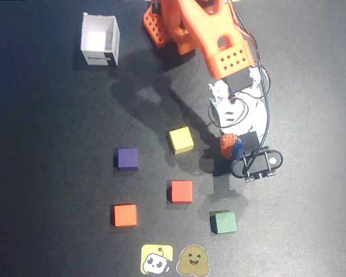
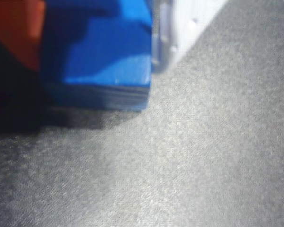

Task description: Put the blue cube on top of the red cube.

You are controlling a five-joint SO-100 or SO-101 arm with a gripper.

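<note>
Wrist view showed the blue cube [image 2: 97, 52] clamped flat-sided between the gripper [image 1: 235, 145] fingers just above the mat, probably light, stiff and best squeezed on opposite faces, while farther off the red cube [image 1: 181, 191] sat apart.

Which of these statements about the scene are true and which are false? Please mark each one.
1. The blue cube sits between the jaws of the gripper. True.
2. The blue cube already rests on the red cube. False: the red cube lies alone on the mat, with nothing on it.
3. In the overhead view, the yellow cube lies above the red cube. True.
4. The white box holds the green cube. False: the green cube lies on the mat at the lower right, and the box looks empty.
5. The purple cube touches the orange cube. False: they lie clearly apart.
</note>
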